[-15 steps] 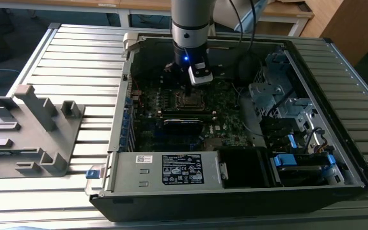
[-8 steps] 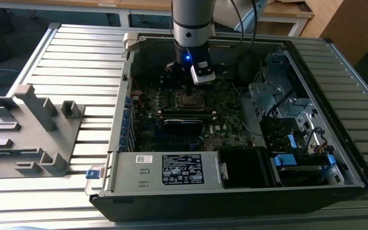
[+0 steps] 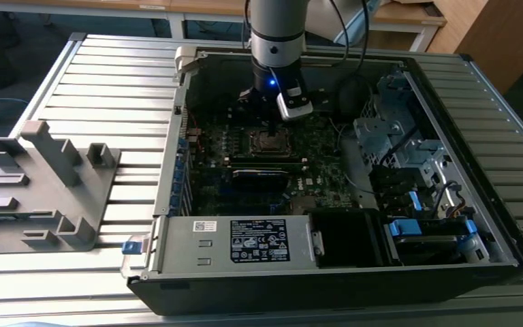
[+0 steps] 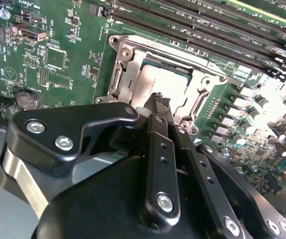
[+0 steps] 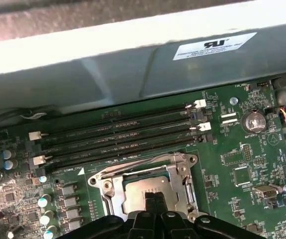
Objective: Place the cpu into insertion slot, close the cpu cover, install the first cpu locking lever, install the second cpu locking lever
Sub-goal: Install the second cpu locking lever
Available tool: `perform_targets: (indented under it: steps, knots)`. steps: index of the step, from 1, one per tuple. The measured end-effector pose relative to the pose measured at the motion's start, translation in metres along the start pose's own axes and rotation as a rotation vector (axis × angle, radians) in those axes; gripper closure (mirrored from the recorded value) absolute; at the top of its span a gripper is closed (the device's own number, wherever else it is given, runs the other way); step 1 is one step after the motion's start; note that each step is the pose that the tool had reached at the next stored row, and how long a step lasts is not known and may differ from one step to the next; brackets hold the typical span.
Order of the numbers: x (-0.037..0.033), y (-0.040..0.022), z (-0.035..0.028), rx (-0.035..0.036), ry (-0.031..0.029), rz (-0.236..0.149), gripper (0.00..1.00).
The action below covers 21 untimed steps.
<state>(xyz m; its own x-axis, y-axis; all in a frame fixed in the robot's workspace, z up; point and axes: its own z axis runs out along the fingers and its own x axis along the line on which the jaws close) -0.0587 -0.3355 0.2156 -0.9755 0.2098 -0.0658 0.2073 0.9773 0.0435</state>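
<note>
The cpu (image 4: 155,82) (image 5: 140,191) lies flat in the socket on the green motherboard, its dull metal top showing through the window of the cpu cover (image 4: 125,74) (image 5: 180,177). The silvery cover frame rests down around it. A thin wire locking lever (image 5: 133,163) runs along the socket edge by the memory slots. My gripper (image 4: 158,102) (image 5: 152,200) (image 3: 269,128) hangs straight over the socket, fingers pressed together with nothing between them, tips just above or touching the cpu's near edge. In the exterior view the socket (image 3: 271,142) sits under the arm.
Memory slots (image 5: 118,132) line two opposite sides of the socket. The open computer case wall (image 5: 133,64) rises close behind. A power supply (image 3: 243,242), drive bays (image 3: 407,157) and cables crowd the case. A grey fixture (image 3: 39,187) stands on the slatted table at the exterior view's left.
</note>
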Motion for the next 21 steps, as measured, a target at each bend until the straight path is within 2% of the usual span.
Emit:
perform_targets:
  steps: [7,13,21]
  knots:
    - [-0.0005,0.0003,-0.0068,0.0001,0.0000,0.000,0.90]
    - [-0.0006,0.0001,-0.0073,0.0016,0.0002,0.000,0.90]
    - [-0.0023,-0.0077,-0.0075,0.0017,0.0004,0.000,0.90]
